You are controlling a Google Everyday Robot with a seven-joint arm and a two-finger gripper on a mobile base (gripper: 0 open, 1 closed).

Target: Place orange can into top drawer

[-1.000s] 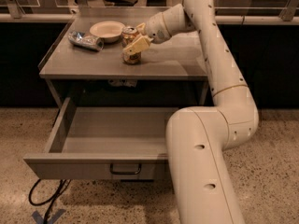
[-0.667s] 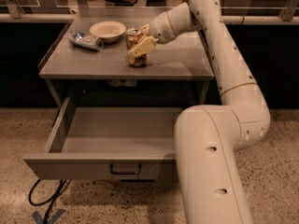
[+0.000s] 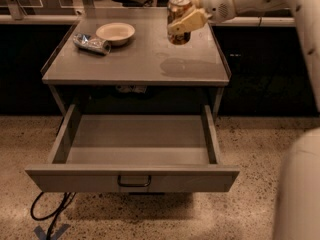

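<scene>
Orange-gold, the orange can (image 3: 176,5) is pinched by the gripper (image 3: 184,24) and held above the table (image 3: 125,64), right of its centre; the top drawer (image 3: 75,178) is seen pulled open below, so only carrying and lowering are judged left

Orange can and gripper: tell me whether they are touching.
Touching. The camera view shows the gripper with its fingers clamped across the orange can, holding it above the table.

Gripper (image 3: 182,25) grips orange can (image 3: 178,5) over table (image 3: 150,70) right rear; bowl (image 3: 115,32), crushed can (image 3: 91,43) left rear; top drawer (image 3: 131,179) open below.
</scene>
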